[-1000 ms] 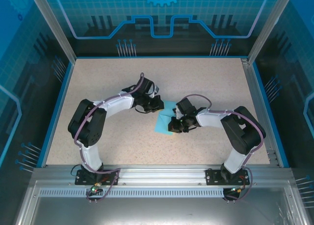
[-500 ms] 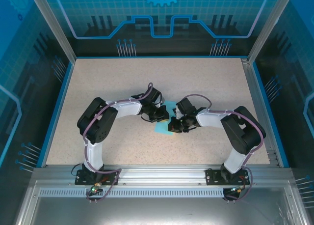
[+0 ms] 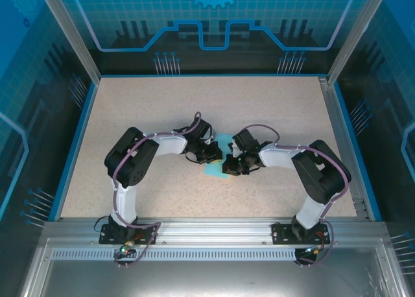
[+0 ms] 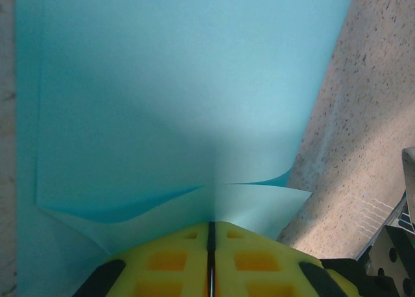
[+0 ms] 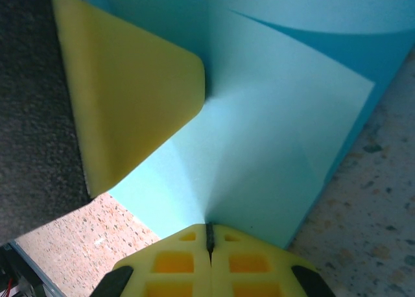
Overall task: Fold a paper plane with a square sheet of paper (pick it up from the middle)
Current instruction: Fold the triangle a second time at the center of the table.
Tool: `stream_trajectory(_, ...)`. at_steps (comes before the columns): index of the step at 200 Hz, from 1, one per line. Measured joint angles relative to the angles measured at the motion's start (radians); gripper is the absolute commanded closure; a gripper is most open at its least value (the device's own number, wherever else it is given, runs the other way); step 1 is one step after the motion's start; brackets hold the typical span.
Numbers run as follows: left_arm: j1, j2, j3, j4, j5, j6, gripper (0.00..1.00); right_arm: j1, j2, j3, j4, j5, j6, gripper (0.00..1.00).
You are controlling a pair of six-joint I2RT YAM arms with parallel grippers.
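Top view
- Table (image 3: 149, 102): speckled beige top with a blue rim.
- Arms: both bend in toward the middle of the table, wrists facing each other.
- Sheet of paper (image 3: 212, 170): light blue, near the table's middle, between the two grippers and largely covered by them. A strip shows on the near side and a corner on the far side.
- Left gripper (image 3: 214, 156): on the sheet's left side, close to the other gripper. From up here I cannot tell how its jaws stand.
- Right gripper (image 3: 227, 167): on the sheet's right side, just beside the left one.

Left wrist view
- Left gripper (image 4: 211, 245): the yellow fingers are nearly shut, with only a thin dark gap between them — resting on the paper, not clamped on it.
- Sheet of paper (image 4: 181, 83): it spreads away from the fingers. A paler flap curls up off the flatter layer and runs up to the fingertips.
- Table (image 4: 363, 135): a bare speckled strip on the right.

Right wrist view
- Right gripper (image 5: 209, 240): fingers closed tight — pinching the paper, which narrows to a crease at the seam.
- Sheet of paper (image 5: 272, 135): a pale layer bowed over a darker blue one behind it.
- Left gripper's finger (image 5: 130, 96): a yellow pad at upper left, its rounded tip touching the paper.
- Table (image 5: 369, 206): speckled surface at lower right.
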Motion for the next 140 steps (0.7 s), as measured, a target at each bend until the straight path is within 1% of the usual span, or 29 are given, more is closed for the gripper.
stream_trajectory(67,0.017,-0.004,-0.046,0.085,0.039,0.009,0.87,0.0,0.001,0.0,-0.002,0.0,0.0,1.0)
stream_trajectory(140,0.032,-0.004,-0.043,0.084,0.046,0.022,0.87,0.0,0.001,0.0,-0.002,0.0,0.0,1.0)
